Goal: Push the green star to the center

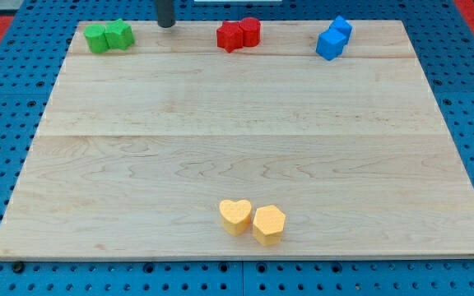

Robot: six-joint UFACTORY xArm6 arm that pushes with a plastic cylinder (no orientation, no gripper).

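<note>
Two green blocks touch each other at the view's top left. The right one [120, 34] has a jagged outline and looks like the green star. The left one [97, 39] is rounder. My tip [165, 25] rests on the board's top edge, a short way to the right of the green star and apart from it. Only the rod's lower end shows; the rest is cut off by the view's top.
A red star [230, 37] and a red cylinder [251, 31] touch at the top middle. Two blue blocks [330, 43] [341, 28] touch at the top right. A yellow heart [235, 216] and a yellow hexagon [268, 224] sit near the wooden board's [245, 140] bottom edge.
</note>
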